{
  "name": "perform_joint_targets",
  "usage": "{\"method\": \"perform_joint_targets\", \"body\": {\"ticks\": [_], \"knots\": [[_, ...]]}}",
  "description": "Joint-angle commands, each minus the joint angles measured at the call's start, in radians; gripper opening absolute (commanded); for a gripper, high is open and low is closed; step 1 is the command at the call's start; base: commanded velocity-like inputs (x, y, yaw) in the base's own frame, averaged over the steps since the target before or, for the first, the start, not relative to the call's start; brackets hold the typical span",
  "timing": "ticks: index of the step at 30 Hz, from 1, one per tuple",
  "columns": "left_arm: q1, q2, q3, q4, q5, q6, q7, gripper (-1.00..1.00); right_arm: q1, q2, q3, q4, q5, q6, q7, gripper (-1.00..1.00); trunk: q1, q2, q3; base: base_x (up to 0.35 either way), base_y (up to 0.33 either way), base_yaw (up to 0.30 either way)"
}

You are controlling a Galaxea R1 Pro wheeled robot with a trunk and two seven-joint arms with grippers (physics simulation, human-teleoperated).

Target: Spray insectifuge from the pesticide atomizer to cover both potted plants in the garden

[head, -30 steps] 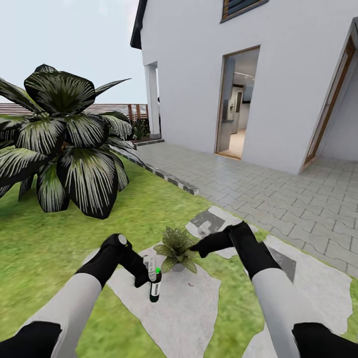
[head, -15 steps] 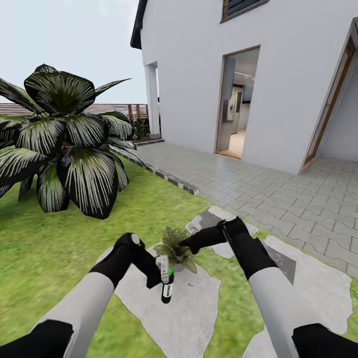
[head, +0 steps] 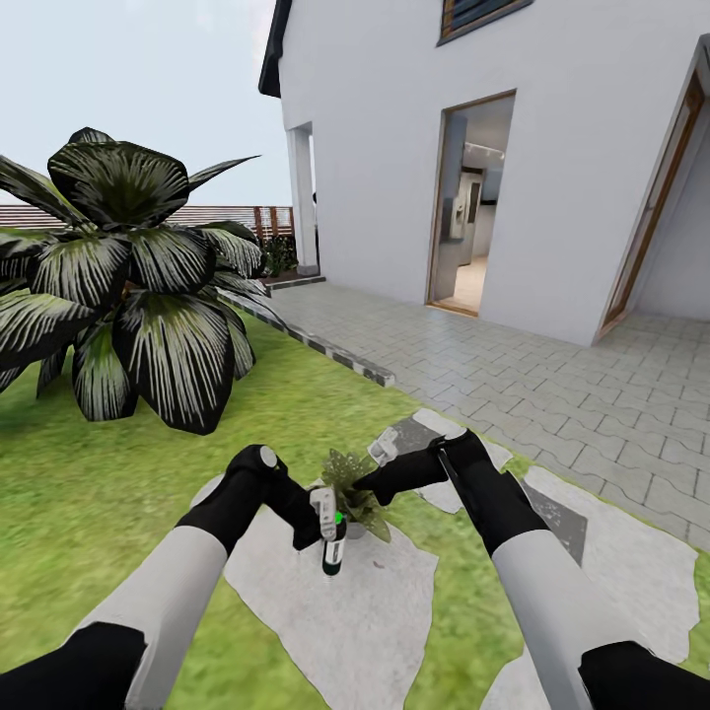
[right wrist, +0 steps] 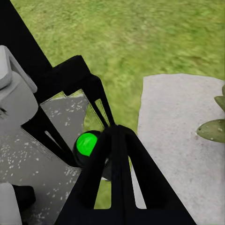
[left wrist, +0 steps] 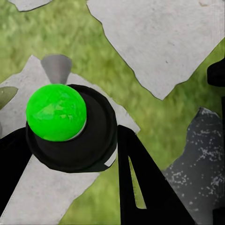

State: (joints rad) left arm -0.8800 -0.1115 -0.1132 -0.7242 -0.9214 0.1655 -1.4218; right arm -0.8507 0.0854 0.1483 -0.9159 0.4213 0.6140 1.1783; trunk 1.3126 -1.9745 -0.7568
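my left gripper [head: 318, 521]: matt black plastic | atomizer [left wrist: 70, 126]: glossy green cap, dark smooth body | paving slabs [head: 355, 611]: rough grey stone

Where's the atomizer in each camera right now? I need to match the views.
Head view: atomizer low centre, held in the left claw, next to the potted plant.
Left wrist view: close up, its green top facing the camera.
Right wrist view: green top just past the right claw.
Shared landmark: the pale stone slab.
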Motion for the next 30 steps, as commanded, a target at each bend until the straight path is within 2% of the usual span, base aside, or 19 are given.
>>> {"method": "perform_joint_targets", "body": {"ticks": [1, 6, 15, 24, 28, 30], "knots": [[-0.007, 0.000, 0.000, -0.001, -0.004, 0.011, -0.005, -1.00, -0.001, 0.001, -0.001, -0.001, 0.007, 0.007, 0.006, -1.00, 0.000, 0.000, -0.001, 0.000, 0.000, 0.000], [-0.017, -0.001, 0.000, -0.001, -0.003, 0.011, -0.006, -1.00, -0.001, 0.001, 0.000, -0.001, 0.007, 0.007, 0.006, -1.00, 0.000, 0.000, -0.001, 0.000, 0.000, 0.000], [-0.029, -0.019, 0.000, -0.001, -0.004, 0.011, -0.006, -1.00, -0.001, 0.001, 0.001, -0.001, 0.007, 0.007, 0.006, -1.00, 0.000, 0.000, -0.001, 0.000, 0.000, 0.000], [-0.046, -0.020, 0.000, -0.001, -0.004, 0.015, -0.005, -1.00, -0.001, 0.001, 0.001, -0.001, 0.007, 0.007, 0.006, -1.00, 0.000, 0.000, -0.001, 0.000, 0.000, 0.000], [-0.058, -0.020, 0.000, -0.003, -0.003, 0.087, -0.004, -1.00, -0.001, 0.001, 0.001, -0.001, 0.007, 0.007, 0.006, -1.00, 0.000, 0.000, -0.001, 0.000, 0.000, 0.000], [-0.060, -0.020, 0.000, -0.007, -0.003, 0.100, -0.003, -1.00, -0.001, 0.001, 0.001, -0.001, 0.007, 0.007, 0.006, -1.00, 0.000, 0.000, -0.001, 0.000, 0.000, 0.000]]}}
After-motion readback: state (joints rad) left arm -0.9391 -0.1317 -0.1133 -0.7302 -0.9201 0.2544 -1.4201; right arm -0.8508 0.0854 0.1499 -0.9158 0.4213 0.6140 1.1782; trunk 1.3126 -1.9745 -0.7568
